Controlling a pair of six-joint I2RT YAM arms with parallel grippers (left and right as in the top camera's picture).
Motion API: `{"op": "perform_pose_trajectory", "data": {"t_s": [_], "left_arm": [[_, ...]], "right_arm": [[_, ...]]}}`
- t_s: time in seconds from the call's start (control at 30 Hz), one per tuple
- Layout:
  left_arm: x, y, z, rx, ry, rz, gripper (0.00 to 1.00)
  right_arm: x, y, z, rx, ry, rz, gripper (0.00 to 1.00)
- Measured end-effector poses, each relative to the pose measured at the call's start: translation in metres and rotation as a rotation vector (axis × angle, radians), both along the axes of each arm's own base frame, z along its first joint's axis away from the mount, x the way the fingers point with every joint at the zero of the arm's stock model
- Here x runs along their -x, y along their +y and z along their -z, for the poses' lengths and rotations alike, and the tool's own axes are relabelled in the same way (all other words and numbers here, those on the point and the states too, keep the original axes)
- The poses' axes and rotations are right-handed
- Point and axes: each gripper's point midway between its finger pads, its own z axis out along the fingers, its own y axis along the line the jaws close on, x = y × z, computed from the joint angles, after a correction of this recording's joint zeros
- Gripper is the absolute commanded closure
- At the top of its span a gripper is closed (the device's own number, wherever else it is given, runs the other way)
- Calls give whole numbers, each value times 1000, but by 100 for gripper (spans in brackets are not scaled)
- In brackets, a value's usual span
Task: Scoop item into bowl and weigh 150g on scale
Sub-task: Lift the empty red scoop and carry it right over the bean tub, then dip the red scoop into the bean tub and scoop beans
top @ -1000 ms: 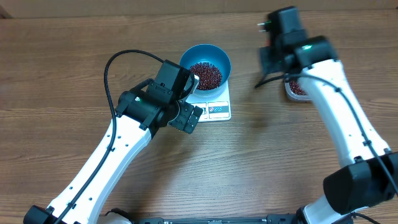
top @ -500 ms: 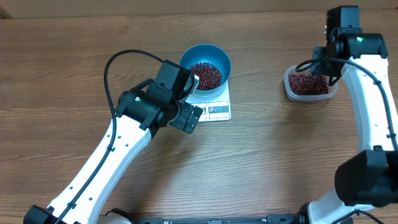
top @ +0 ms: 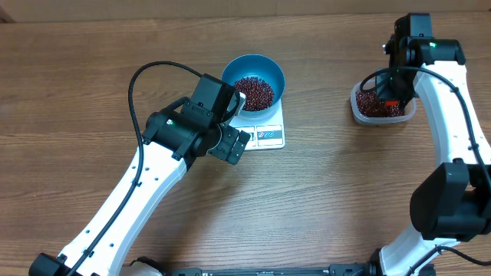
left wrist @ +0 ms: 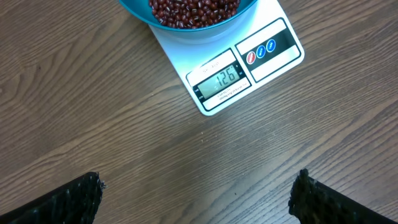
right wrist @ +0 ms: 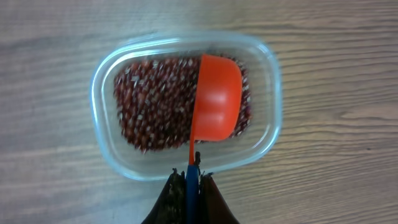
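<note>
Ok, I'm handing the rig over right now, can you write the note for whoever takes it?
Left gripper: open, empty, hovering above the table beside the scale.
Right gripper: shut on the handle of the orange scoop, which is over the clear tub; the scoop looks empty.
Done: blue bowl sits on the scale with beans in it; display reads 126.
Left: add beans from the tub until it shows 150.

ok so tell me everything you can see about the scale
The scale is a flat white rectangle, plastic by its look, lying on the wooden table. Along one edge sit a display reading 126 and a dark panel with a red and two blue round buttons. The blue bowl of beans stands on the other end. Nothing else touches it.
</note>
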Motion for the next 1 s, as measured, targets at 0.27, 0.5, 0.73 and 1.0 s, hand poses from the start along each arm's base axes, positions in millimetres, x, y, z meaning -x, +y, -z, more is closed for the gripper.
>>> {"op": "perform_pose_trajectory", "data": {"t_s": [0.27,0.5,0.73,1.0], "left_arm": [[0,0,0,0,0,0,0],[0,0,0,0,0,0,0],[0,0,0,0,0,0,0],[0,0,0,0,0,0,0]], "right_arm": [[3,9,4,-37,26,-65,96],[5,12,9,-56,39,-78,96],[11,15,35,-74,109,-85,96],[7,33,39,-175,98,-143,96]]}}
